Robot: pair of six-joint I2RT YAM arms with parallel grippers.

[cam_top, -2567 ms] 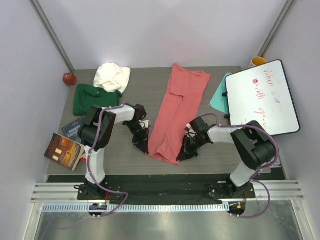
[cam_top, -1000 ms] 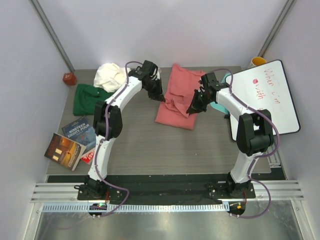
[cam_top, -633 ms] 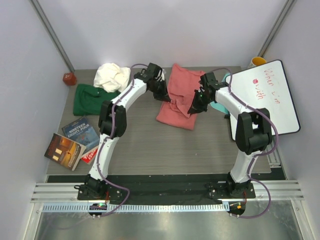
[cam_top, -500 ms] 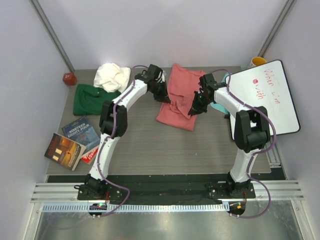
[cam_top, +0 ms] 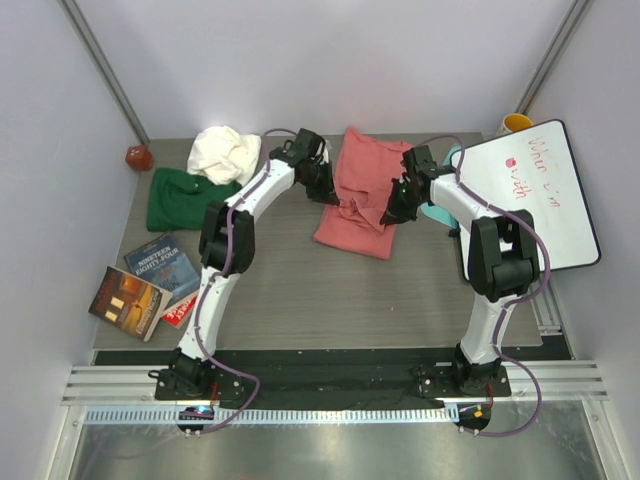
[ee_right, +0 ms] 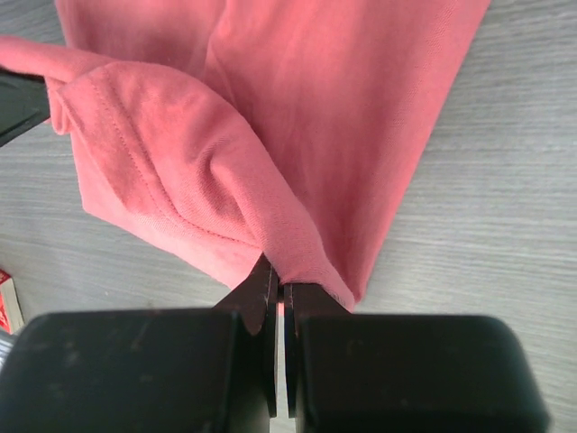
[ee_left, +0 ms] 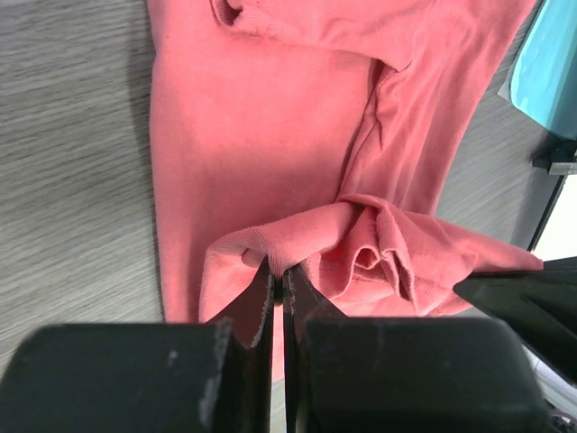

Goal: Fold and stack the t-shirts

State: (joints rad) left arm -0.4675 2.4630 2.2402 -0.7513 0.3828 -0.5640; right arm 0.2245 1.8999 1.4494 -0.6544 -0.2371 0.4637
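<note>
That pink t-shirt (cam_top: pixel 365 180) is light, floppy cloth, so I'd guess it sags wherever it's unsupported. The left hand (ee_left: pixel 277 271) and right hand (ee_right: pixel 278 281) are both clenched on its folded-over end, one corner each. The rest lies flat on the desk (cam_top: pixel 290 290) just ahead of them. Corners seem the best hold.

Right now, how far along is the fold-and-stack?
Early; nothing is stacked yet. In hand: pink shirt is doubled over, with left fingers and right fingers shut on its lifted edge. Left: finish pink, then fold green shirt and crumpled white shirt, both untouched at back left.
</note>
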